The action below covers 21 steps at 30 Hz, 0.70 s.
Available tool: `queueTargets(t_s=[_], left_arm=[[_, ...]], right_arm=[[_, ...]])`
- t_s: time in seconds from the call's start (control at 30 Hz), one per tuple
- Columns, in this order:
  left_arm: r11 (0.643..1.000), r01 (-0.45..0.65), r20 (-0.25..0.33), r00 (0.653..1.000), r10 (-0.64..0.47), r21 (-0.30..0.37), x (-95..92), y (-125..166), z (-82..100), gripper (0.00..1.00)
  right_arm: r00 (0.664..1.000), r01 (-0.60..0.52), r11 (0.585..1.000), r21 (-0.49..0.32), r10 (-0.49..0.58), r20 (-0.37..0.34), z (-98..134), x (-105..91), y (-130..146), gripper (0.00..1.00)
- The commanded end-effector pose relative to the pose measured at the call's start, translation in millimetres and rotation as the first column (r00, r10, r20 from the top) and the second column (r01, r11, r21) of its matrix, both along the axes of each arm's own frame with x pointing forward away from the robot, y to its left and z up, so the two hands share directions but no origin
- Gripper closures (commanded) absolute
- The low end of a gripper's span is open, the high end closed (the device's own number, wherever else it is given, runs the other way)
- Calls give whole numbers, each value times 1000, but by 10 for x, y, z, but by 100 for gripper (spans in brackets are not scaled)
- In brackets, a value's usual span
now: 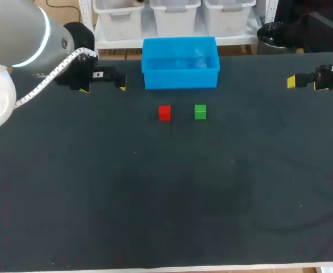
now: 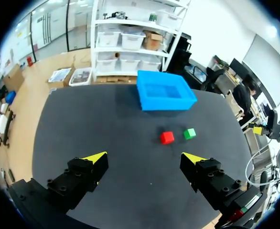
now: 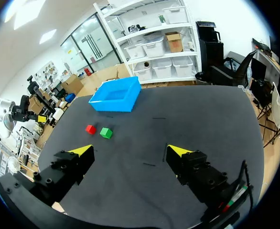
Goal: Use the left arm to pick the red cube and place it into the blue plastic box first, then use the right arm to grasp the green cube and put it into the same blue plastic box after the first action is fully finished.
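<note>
- Step in hand, by my read: left hand point(image 2: 144, 160) goes for the red cube point(image 2: 167, 138). Nothing is picked yet.
- Red cube sits on the table point(image 2: 106, 124) ahead of the left hand, off toward its right finger. Green cube point(image 2: 189, 133) is just beside it, not touching.
- Descend straight over red, and probably grip the faces away from green so no finger clips it.
- Blue plastic box point(image 2: 167, 103) lies further ahead, beyond both cubes. Clear its wall before release.
- Left hand: wide open, empty, touching nothing.
- Right hand point(image 3: 129, 151): wide open, empty, cubes well ahead of it. It should wait.
</note>
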<state>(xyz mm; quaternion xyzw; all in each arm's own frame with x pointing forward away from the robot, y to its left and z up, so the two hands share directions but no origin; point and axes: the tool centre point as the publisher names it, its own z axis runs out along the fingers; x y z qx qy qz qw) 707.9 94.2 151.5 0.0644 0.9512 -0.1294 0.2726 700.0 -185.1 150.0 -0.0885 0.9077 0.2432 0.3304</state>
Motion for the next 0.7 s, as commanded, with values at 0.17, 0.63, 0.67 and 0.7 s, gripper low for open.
queueTargets(t_s=[0.17,0.63,0.67,0.7], left_arm=[[998,-43,-42,998,45,52,70,-226,35,0],[976,-45,-186,979,86,214,194,-624,11,0],[974,-55,-192,976,98,220,204,-649,12,0],[971,-61,-198,974,109,233,211,-663,10,0]], right_arm=[[1000,0,1000,0,0,0,0,0,0,0],[1000,0,1000,0,0,0,0,0,0,0],[1000,0,1000,0,0,0,0,0,0,0],[1000,0,1000,0,0,0,0,0,0,0]])
